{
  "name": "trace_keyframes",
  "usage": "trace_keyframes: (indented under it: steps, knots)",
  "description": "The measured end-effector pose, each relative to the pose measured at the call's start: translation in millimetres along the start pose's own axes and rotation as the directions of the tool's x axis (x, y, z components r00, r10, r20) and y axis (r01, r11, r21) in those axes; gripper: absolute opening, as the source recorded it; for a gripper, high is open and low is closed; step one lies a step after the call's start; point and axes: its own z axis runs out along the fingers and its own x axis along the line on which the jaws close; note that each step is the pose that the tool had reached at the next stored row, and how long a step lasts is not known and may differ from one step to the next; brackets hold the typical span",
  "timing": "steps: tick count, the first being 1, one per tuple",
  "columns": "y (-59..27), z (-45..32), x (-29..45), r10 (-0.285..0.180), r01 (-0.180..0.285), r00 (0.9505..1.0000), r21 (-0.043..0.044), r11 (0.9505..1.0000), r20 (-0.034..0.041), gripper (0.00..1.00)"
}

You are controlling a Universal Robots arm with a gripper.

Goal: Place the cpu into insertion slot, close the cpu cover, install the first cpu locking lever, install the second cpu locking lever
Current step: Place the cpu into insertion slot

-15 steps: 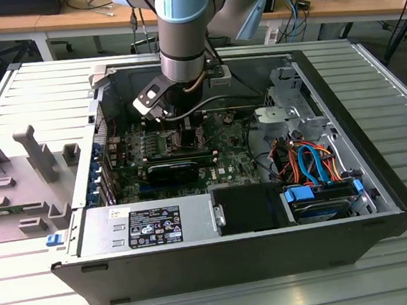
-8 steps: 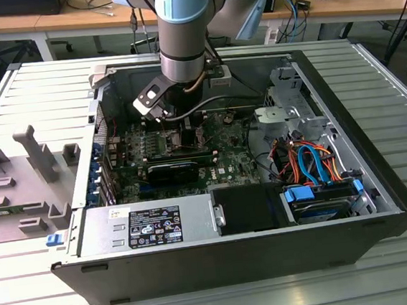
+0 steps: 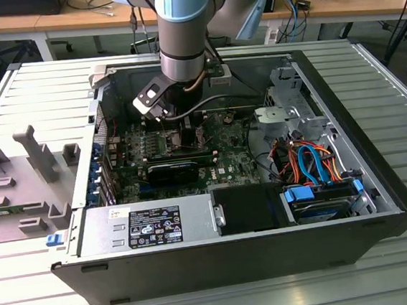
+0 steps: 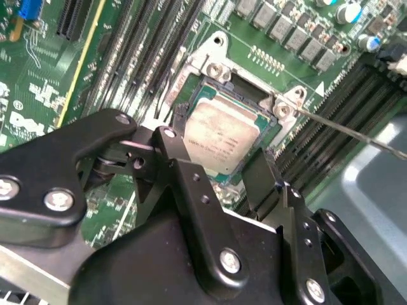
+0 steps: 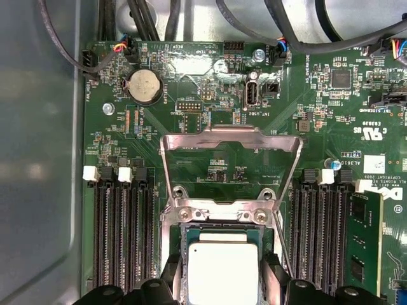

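Black end effector [image 4: 216, 155] hangs low over the board [image 5: 210, 95], right at the cpu [image 5: 222, 270]; it stands part open, not pinching the chip. The cpu looks seated in the slot [image 4: 245, 88], near the board's middle. Left to do: the cover [image 5: 229, 135] stands swung open, and a lever [image 4: 350, 130] is unhooked. The case [image 3: 236, 265] holds the board.
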Motion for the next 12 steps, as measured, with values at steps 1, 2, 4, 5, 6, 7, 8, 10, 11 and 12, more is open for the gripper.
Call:
trace_keyframes:
  steps: [1,2,4,5,6,7,8,10,11,12]
  knots:
    - [0.0,-0.7,0.0,0.0,0.0,1.0,-0.0001,1.0,-0.0025,0.62]
    - [0.0,-0.9,0.0,0.0,0.0,1.0,-0.0002,1.0,-0.0044,0.62]
    - [0.0,-1.0,-0.1,0.0,0.0,1.0,-0.0002,1.0,-0.0082,0.62]
    - [0.0,-0.8,-0.2,-0.001,0.001,0.9999,-0.0004,1.0,-0.0126,0.62]
    - [0.0,-0.7,-0.1,-0.001,0.001,0.9999,-0.0005,1.0,-0.0157,0.62]
    - [0.0,-0.4,-0.1,-0.001,0.001,0.9998,-0.0006,1.0,-0.0188,0.62]
    - [0.0,-0.4,-0.1,-0.001,0.001,0.9998,-0.0006,1.0,-0.0192,0.62]
    - [0.0,-0.4,-0.3,-0.001,0.001,0.9998,-0.0006,1.0,-0.0193,0.62]
    - [0.0,-0.8,-0.4,-0.001,0.001,0.9998,-0.0005,1.0,-0.0192,0.62]
    - [-0.1,-3.0,-0.4,-0.001,0.001,0.9998,-0.0005,1.0,-0.0192,0.62]
